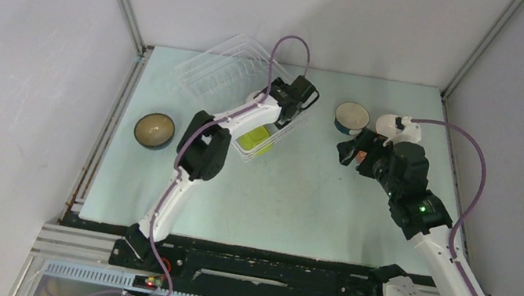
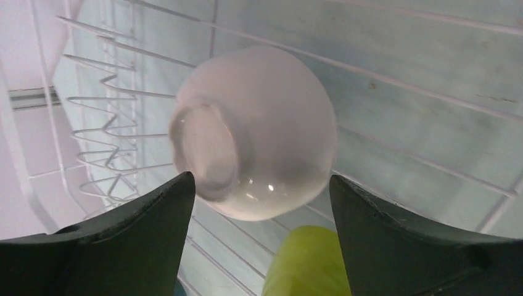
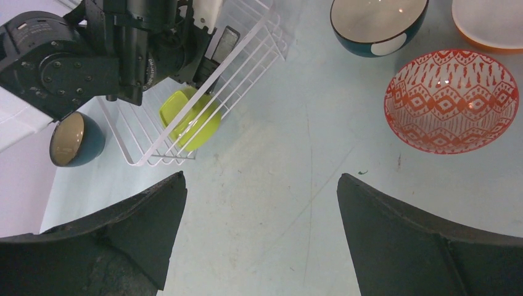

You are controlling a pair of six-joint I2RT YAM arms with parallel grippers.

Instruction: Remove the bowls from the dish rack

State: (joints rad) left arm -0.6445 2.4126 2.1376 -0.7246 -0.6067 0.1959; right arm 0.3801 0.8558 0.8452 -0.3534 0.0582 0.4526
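The dish rack (image 1: 216,69) stands at the back of the table. My left gripper (image 1: 290,109) reaches into it. In the left wrist view the gripper (image 2: 262,191) is open, a finger on each side just below a white bowl (image 2: 256,132) that lies on its side among the wires (image 2: 111,123), foot towards the camera. A lime green bowl (image 2: 308,262) (image 1: 256,139) sits beside it in the rack. My right gripper (image 1: 348,150) (image 3: 262,185) is open and empty above bare table. On the table stand a teal bowl (image 1: 154,131), a dark blue bowl (image 1: 352,116), an orange bowl (image 1: 393,125) and a red-and-white patterned bowl (image 3: 451,102).
The right wrist view shows the rack (image 3: 234,61) with the left arm's wrist (image 3: 92,55) above it, and the dark blue bowl (image 3: 377,24) and orange bowl (image 3: 490,21) at the top right. Enclosure walls stand to the left, back and right of the table.
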